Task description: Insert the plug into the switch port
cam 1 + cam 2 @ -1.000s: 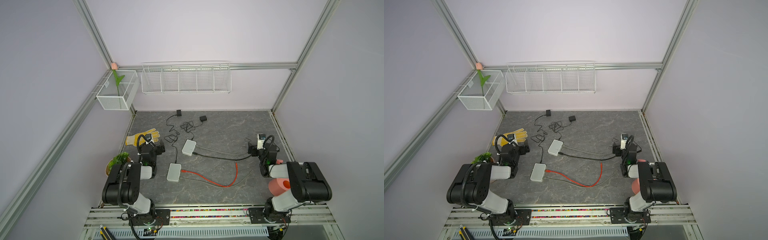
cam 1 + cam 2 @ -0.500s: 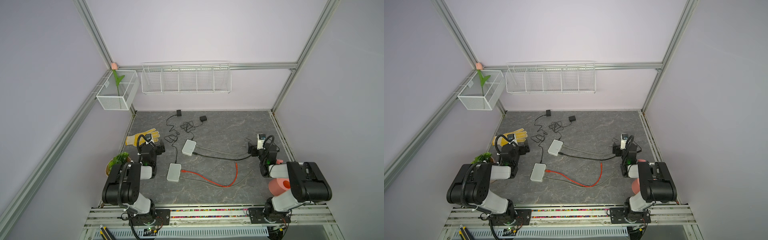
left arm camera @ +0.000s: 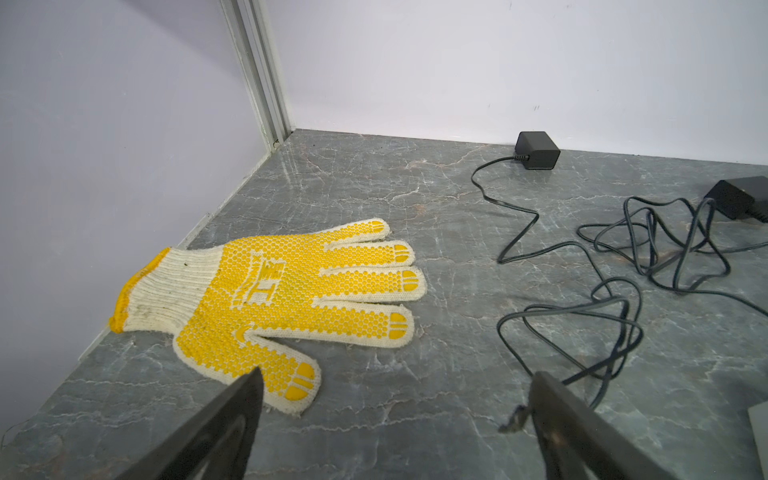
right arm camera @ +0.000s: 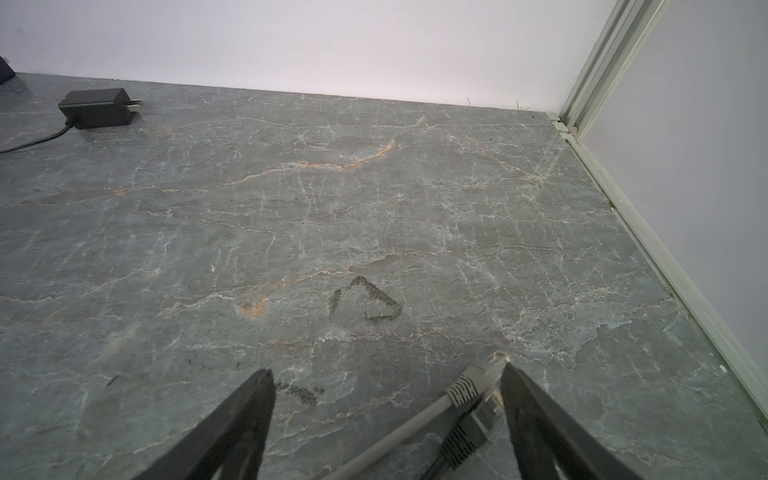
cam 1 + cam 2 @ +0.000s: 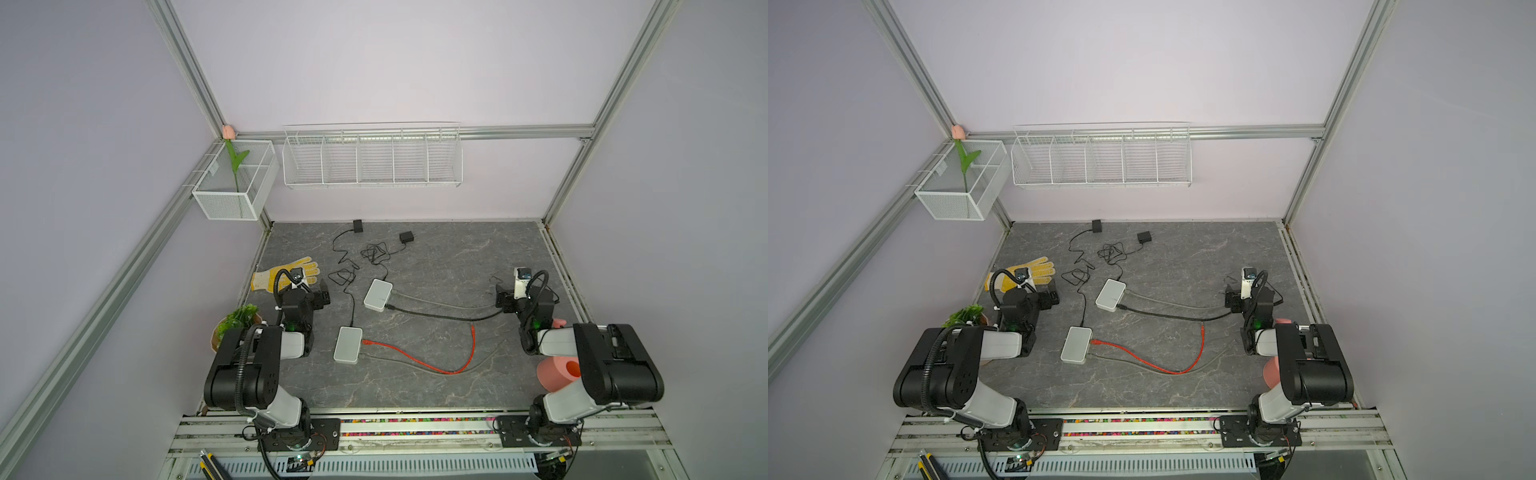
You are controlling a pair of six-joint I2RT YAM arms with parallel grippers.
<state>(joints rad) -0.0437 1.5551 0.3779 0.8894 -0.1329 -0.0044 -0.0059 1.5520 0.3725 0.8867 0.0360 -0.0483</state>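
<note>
Two white switches lie mid-table in both top views, one farther back (image 5: 378,295) (image 5: 1111,295) and one nearer (image 5: 348,345) (image 5: 1076,345). A grey and a black cable run from the far switch to my right gripper (image 5: 505,301) (image 5: 1231,301). In the right wrist view that gripper (image 4: 386,372) is open, with the grey plug (image 4: 478,380) and the black plug (image 4: 473,428) lying loose on the table beside one finger. A red cable (image 5: 415,357) leaves the near switch, and its free plug (image 5: 472,328) rests on the table. My left gripper (image 5: 322,295) (image 3: 397,374) is open and holds nothing.
A yellow dotted glove (image 3: 282,291) (image 5: 286,274) lies by the left wall, just beyond the left gripper. Two black power adapters (image 5: 358,226) (image 5: 406,237) with tangled cords sit at the back. A small plant (image 5: 237,322) and a pink foam piece (image 5: 555,372) stand near the arm bases.
</note>
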